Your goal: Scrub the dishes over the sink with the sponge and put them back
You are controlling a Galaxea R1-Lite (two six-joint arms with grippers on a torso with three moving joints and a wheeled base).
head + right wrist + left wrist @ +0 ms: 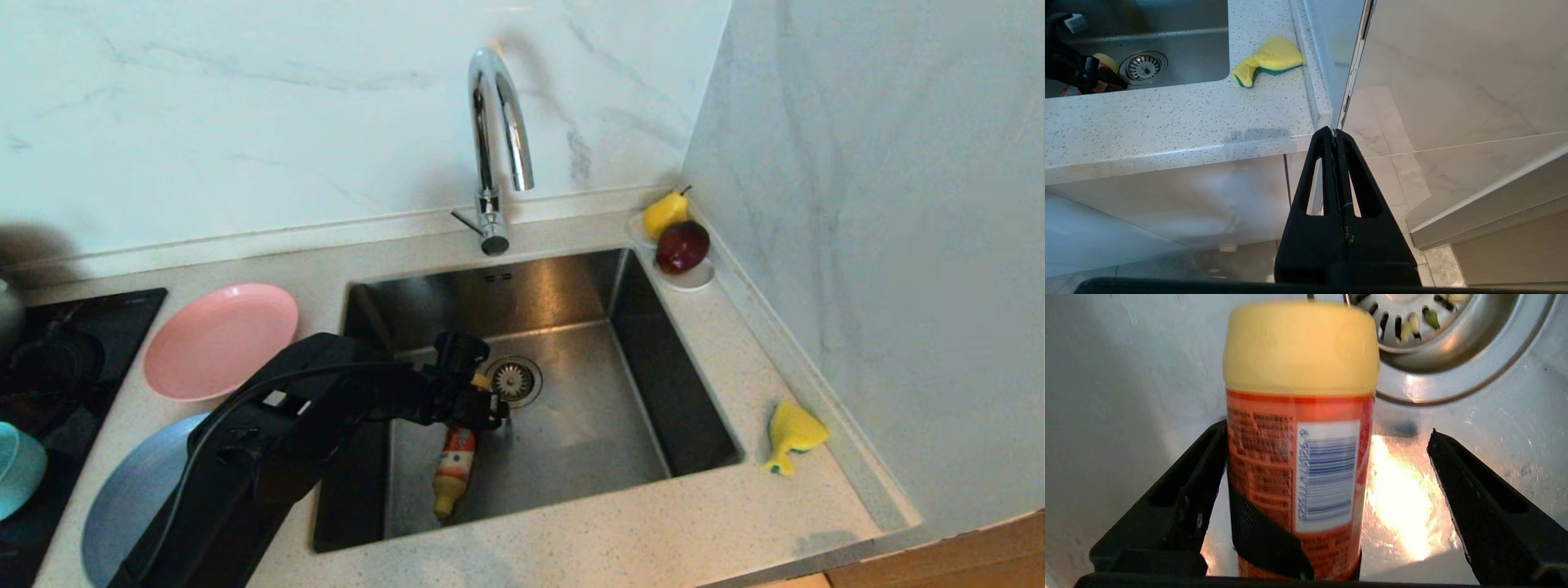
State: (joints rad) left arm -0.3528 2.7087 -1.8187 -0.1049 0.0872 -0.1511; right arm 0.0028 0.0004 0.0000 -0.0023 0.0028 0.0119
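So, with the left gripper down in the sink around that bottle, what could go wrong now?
1. The left gripper is open and off-centre on the orange bottle: one finger sits near it, the other far away, so closing may push it sideways.
2. The bottle lies beside the drain and could roll.
3. The sponge lies on the counter across the sink from this arm.

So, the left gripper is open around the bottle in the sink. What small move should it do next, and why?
Probably close the left gripper on the orange bottle to lift it out. The bottle lies on the sink floor by the drain, already between the open fingers, nearer one of them. It seems to clutter the basin where scrubbing should happen. The sponge waits on the counter.
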